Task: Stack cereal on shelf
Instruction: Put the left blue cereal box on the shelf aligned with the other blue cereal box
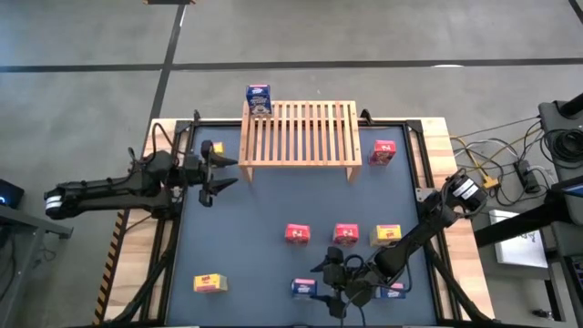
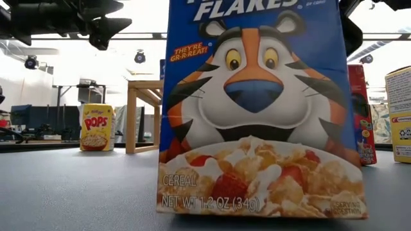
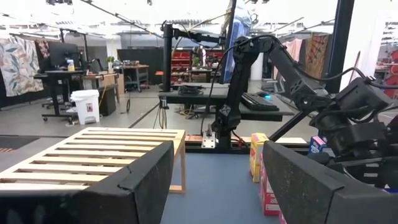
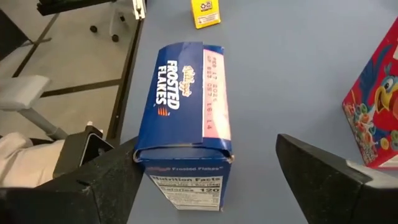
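Reaching for a blue cereal box at the counter near edge, the right tool is hovering over it w/ fingers spread wide, gripping nothing yet. Next move, imo: lowering, closing, carrying to the shelf. Left tool is waiting beside the shelf, open & empty.

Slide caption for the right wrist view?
Right hand, open, straddles an upright blue Frosted Flakes box on the blue-grey table.
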{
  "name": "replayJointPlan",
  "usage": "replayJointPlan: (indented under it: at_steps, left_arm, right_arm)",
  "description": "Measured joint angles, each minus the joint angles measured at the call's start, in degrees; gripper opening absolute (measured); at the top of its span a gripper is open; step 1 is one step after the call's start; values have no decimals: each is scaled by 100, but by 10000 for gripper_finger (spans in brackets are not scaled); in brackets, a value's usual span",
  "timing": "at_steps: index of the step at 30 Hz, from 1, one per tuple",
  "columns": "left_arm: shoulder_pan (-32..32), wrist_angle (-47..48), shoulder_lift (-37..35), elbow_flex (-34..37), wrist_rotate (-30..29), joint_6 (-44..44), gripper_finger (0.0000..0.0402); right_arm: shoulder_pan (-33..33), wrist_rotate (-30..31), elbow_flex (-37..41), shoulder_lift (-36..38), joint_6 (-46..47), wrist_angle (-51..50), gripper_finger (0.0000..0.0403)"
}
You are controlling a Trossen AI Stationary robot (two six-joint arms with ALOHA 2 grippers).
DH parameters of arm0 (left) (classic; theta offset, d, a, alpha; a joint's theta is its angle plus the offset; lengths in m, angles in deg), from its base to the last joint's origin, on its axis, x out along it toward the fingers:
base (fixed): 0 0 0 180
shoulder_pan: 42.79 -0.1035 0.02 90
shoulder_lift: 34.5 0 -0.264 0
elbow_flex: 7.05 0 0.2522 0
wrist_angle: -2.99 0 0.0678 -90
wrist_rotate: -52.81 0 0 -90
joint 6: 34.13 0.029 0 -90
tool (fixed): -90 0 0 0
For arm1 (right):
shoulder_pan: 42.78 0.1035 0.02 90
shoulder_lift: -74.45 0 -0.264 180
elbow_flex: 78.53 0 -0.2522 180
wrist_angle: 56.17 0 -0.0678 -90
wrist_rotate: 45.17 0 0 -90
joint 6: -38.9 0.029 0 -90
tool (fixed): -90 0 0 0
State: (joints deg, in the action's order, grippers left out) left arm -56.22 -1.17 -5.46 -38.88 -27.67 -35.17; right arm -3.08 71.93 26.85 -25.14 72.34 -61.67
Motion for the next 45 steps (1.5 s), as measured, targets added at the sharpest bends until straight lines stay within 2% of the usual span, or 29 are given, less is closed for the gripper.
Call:
replayJointPlan:
  at_steps: [6,12,22,38,45]
  left_arm:
    - [0,63,11,0,0,-15,231]
    - [0,102,22,36,0,-21,231]
    - [0,91,22,63,2,-83,231]
    - [0,119,22,69,4,-103,231]
    - [1,130,24,107,5,-125,231]
  right_arm:
    - [2,-3,156,0,285,21,318]
    - [2,-7,311,0,272,453,304]
    - [1,-19,323,0,296,466,276]
    - [1,-29,323,0,100,464,201]
    - [2,-27,323,2,38,471,188]
